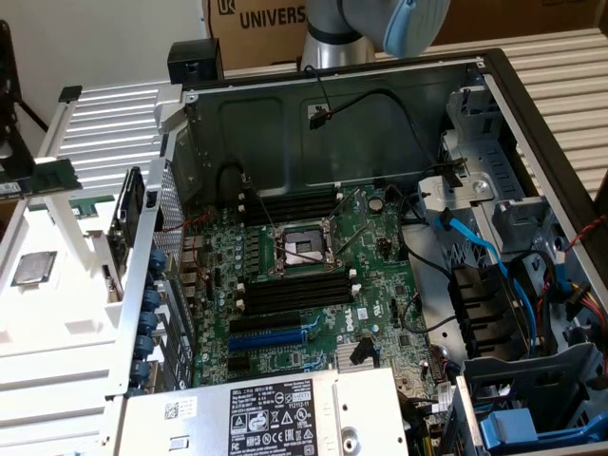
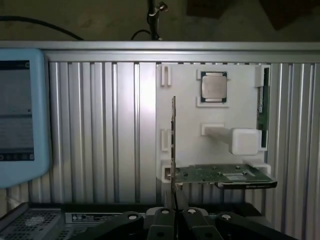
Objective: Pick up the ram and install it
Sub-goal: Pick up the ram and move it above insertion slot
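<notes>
The ram [image 2: 261, 107] is a thin green stick held in my gripper above the white tray [image 2: 185, 90]. In the exterior view the ram [image 1: 55, 176] is at the far left, outside the computer case. My gripper [image 2: 174, 220] is near the tray, and its dark fingers [image 2: 161, 223] are pressed close together. A thin dark strip runs up from between them, and it is the ram. Part of the arm [image 1: 399, 24] hangs above the back wall of the case.
The open case holds a green motherboard [image 1: 313, 275] with black memory slots [image 1: 294, 290] on both sides of the CPU socket [image 1: 302, 249]. The tray carries a CPU chip [image 2: 214, 86], a white block [image 2: 244, 140] and an upright expansion card [image 2: 220, 176]. A blue-framed pendant [image 2: 22, 115] sits beside the ribbed table.
</notes>
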Robot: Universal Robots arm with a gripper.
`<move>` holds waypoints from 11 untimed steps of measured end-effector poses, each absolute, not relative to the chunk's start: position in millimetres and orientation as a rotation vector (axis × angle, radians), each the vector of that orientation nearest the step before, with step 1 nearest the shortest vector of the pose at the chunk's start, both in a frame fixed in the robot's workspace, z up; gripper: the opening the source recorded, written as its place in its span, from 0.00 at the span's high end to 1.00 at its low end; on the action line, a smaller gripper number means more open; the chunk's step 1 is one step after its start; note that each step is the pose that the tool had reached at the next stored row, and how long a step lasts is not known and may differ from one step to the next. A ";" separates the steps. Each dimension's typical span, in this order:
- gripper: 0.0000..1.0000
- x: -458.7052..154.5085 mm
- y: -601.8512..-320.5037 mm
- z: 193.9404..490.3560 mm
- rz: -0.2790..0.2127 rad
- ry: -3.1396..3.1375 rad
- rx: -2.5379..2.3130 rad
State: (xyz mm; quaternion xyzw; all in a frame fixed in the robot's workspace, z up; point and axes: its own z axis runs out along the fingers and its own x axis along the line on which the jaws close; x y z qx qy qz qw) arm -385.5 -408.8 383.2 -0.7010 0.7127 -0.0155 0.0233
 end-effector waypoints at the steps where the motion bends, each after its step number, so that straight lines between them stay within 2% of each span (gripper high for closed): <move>1: 0.88 -378.4 -408.8 391.0 -0.048 2.206 -2.170; 5: 0.88 -352.3 -408.7 416.4 -0.048 2.206 -2.170; 11: 0.88 -309.4 -408.7 429.3 -0.048 2.206 -2.170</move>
